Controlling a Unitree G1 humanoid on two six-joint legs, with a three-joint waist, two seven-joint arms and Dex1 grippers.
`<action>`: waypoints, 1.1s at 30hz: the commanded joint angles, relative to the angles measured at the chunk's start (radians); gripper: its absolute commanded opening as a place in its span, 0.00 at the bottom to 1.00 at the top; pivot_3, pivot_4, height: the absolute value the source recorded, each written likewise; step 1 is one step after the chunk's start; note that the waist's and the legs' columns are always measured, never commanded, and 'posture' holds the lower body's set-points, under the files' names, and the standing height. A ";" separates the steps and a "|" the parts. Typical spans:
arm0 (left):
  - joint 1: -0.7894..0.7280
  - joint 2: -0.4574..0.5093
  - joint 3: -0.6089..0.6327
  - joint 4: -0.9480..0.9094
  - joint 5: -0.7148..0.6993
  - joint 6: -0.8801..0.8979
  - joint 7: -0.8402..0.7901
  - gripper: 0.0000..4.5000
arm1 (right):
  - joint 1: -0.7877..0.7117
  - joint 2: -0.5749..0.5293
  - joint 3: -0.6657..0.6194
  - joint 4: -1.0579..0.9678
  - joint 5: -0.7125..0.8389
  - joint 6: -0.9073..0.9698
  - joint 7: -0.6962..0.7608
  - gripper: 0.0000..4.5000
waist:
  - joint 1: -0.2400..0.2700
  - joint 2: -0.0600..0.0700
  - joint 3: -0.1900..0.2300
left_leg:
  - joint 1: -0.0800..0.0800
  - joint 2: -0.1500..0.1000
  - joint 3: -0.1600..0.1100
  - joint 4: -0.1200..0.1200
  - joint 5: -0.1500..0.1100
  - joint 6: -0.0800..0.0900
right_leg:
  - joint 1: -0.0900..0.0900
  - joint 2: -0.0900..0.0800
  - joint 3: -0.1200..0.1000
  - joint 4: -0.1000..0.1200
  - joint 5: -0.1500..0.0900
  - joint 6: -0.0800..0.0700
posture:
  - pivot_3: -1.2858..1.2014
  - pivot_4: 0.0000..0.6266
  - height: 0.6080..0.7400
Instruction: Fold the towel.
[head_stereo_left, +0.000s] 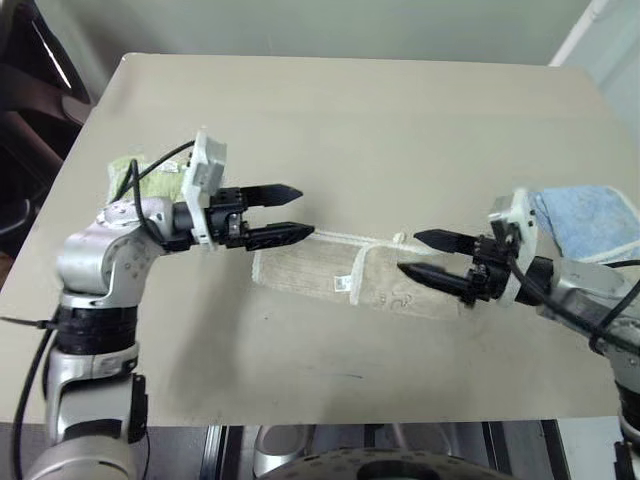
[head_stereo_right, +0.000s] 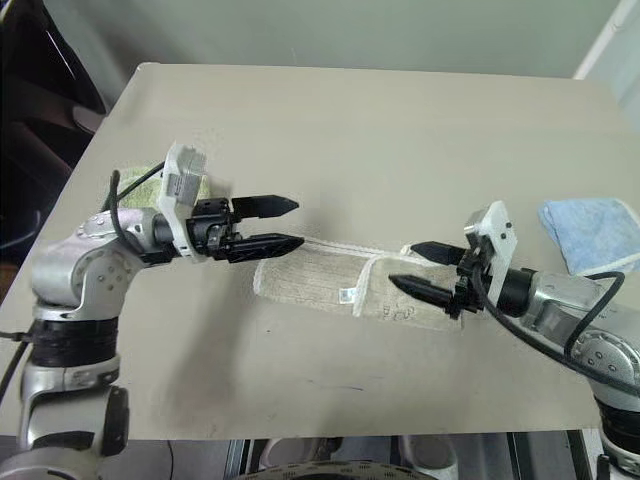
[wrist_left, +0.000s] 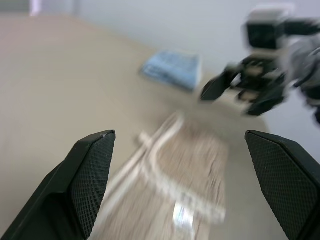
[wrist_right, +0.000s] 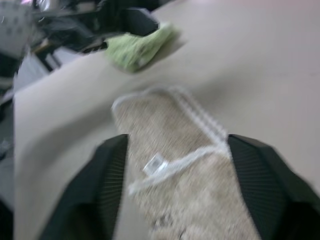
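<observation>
towel (head_stereo_right: 345, 280) folded on table (head_stereo_right: 400, 130), tag (wrist_right: 154, 164) visible

The left arm hides most of the green cloth (head_stereo_left: 150, 180). Beside the towel (head_stereo_left: 340, 275), the blue cloth (head_stereo_left: 590, 220) is partly covered by the right arm.

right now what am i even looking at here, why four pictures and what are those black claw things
It is a two-armed robot at a table, told to fold a towel. The two wide pictures come from cameras in its head, looking down over its arms. The other two come from a camera on each wrist, looking out between that arm's own fingers. The claws are its grippers: the left gripper and the right gripper, both open and holding nothing. The beige towel lies folded on the table between them, with one end lapped over the other. A green cloth lies behind the left arm, and a blue cloth beside the right one.
</observation>
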 joint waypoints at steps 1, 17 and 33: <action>0.056 0.065 0.047 -0.093 -0.010 0.049 0.061 1.00 | -0.027 -0.035 0.021 -0.023 -0.034 -0.030 0.067 1.00 | -0.004 0.000 0.000 | 0.000 0.000 0.000 0.000 0.000 0.000 | 0.000 0.000 0.000 0.000 -0.001 -0.002 | 0.52 0.24 0.95; 0.222 0.204 0.256 -0.097 -0.179 0.453 0.280 1.00 | -0.123 0.009 0.148 0.091 -0.215 -0.114 0.144 1.00 | -0.011 0.000 0.000 | 0.000 0.001 -0.001 -0.002 -0.005 0.007 | -0.004 0.001 0.000 0.003 0.002 -0.014 | 0.52 0.24 0.95; 0.281 0.102 0.430 0.082 -0.543 0.815 0.593 1.00 | -0.178 0.120 0.163 0.138 -0.249 -0.092 0.107 1.00 | -0.015 -0.001 0.000 | 0.007 0.002 -0.002 -0.018 0.011 -0.011 | -0.005 0.004 0.000 0.005 0.005 -0.021 | 0.52 0.24 0.95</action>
